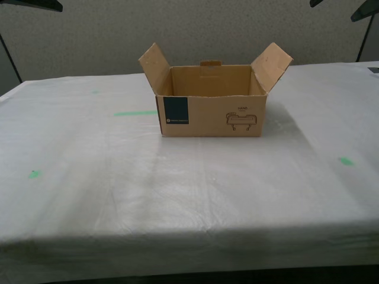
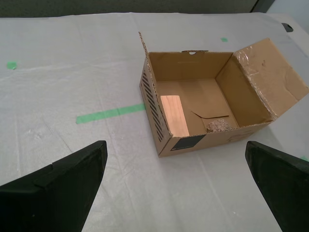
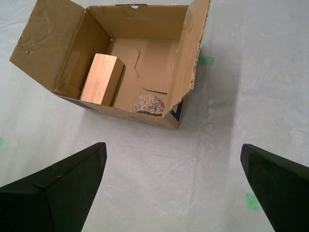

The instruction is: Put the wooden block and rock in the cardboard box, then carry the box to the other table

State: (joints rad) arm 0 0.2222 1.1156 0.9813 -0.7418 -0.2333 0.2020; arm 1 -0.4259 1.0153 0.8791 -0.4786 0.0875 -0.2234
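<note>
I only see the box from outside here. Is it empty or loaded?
Loaded. Both wrist views look into the open box: the block and the rock lie on its floor, apart, side flaps spread.

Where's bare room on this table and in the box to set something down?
Bare cloth lies all around the cardboard box: the wide front stretch of the table and both sides, marked only by green tape. Inside, the wooden block and rock crowd the near wall; the floor beyond them is free.
</note>
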